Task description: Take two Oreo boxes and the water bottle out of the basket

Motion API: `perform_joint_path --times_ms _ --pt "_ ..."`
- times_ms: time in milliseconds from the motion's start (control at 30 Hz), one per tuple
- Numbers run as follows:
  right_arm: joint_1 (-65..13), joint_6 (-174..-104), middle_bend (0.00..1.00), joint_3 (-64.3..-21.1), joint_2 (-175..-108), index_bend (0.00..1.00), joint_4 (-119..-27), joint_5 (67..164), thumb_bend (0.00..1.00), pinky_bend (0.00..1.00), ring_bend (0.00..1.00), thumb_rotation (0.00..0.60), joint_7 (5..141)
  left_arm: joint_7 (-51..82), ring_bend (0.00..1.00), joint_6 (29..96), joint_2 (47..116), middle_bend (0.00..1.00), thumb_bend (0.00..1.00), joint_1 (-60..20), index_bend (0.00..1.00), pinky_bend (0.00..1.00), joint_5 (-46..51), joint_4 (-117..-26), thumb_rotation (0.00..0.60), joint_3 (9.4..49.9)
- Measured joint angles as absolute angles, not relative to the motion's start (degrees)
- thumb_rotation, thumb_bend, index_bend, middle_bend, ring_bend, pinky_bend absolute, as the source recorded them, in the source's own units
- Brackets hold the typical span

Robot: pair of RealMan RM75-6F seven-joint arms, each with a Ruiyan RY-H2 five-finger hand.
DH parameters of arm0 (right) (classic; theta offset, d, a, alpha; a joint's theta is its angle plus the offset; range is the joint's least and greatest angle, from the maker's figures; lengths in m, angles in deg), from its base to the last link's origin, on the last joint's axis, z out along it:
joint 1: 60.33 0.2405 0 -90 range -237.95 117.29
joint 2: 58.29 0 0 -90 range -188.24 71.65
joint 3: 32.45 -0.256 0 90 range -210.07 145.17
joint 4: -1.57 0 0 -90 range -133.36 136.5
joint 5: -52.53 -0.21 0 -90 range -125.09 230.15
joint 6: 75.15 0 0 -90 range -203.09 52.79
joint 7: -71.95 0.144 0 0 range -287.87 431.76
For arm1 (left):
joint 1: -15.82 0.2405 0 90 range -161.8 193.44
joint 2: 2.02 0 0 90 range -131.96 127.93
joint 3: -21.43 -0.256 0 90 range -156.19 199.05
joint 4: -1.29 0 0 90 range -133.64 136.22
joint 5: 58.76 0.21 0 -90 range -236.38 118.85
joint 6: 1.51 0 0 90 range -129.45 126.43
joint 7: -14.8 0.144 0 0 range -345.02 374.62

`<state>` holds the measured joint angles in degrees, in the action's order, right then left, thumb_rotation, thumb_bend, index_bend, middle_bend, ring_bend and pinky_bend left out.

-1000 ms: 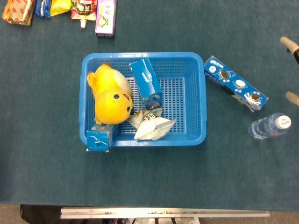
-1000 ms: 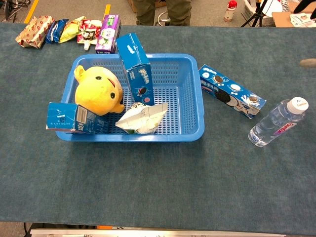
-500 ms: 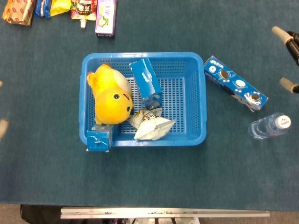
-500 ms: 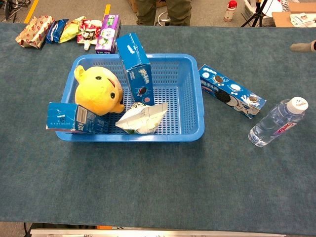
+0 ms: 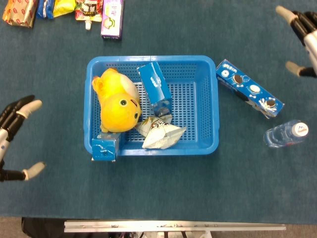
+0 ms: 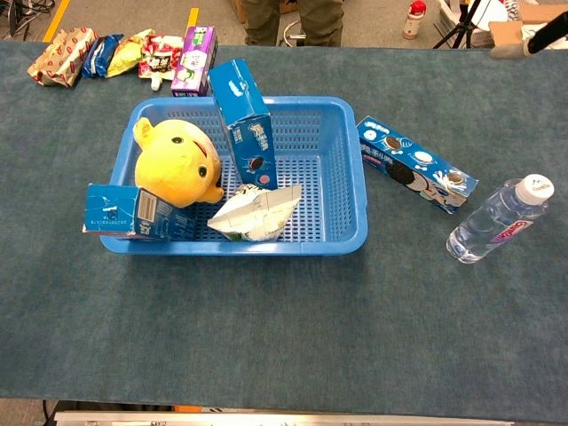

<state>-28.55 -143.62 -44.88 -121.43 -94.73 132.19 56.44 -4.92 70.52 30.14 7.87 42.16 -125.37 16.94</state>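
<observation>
One Oreo box (image 5: 249, 88) (image 6: 415, 163) lies flat on the table just right of the blue basket (image 5: 208, 99) (image 6: 342, 177). The water bottle (image 5: 286, 134) (image 6: 499, 220) stands upright nearer the front right. A second Oreo box (image 5: 154, 89) (image 6: 243, 122) stands tilted inside the basket. My right hand (image 5: 308, 37) (image 6: 532, 40) hovers at the far right edge with fingers spread, holding nothing, well beyond the lying box. At the left edge of the head view my left hand (image 5: 9, 131) is spread and empty, clear of the basket.
In the basket sit a yellow plush toy (image 5: 119, 101) (image 6: 177, 162) and a crumpled white bag (image 5: 161, 133) (image 6: 256, 213). A small blue carton (image 5: 104, 148) (image 6: 138, 213) leans on its front-left corner. Snack packs (image 5: 64, 10) (image 6: 133, 53) line the far left edge.
My left hand has come into view at the left edge. My right hand has moved toward the far edge of the table. The boxes, bottle and basket have not moved.
</observation>
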Motion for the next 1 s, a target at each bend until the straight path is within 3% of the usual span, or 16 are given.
perform_joint_path --times_ms 233,533,1000 --pt "-24.75 -140.52 0.27 -47.07 -124.71 0.13 -90.44 130.07 0.00 0.40 0.29 0.600 56.89 -5.97 0.00 70.00 29.06 0.00 0.18 7.55 0.02 0.21 45.39 -126.97 0.600 15.38" --pt "-23.38 -139.18 0.27 -47.78 -125.93 0.13 -87.55 128.08 0.00 0.40 0.29 0.600 57.28 -3.75 0.00 68.81 32.62 0.00 0.18 6.42 0.02 0.21 46.86 -128.15 0.600 15.28" --pt "-23.84 -138.94 0.27 -48.17 -124.75 0.13 -84.82 125.90 0.00 0.40 0.29 0.600 60.23 11.87 0.00 63.09 43.33 0.00 0.18 3.56 0.02 0.21 38.31 -129.34 0.600 17.58"
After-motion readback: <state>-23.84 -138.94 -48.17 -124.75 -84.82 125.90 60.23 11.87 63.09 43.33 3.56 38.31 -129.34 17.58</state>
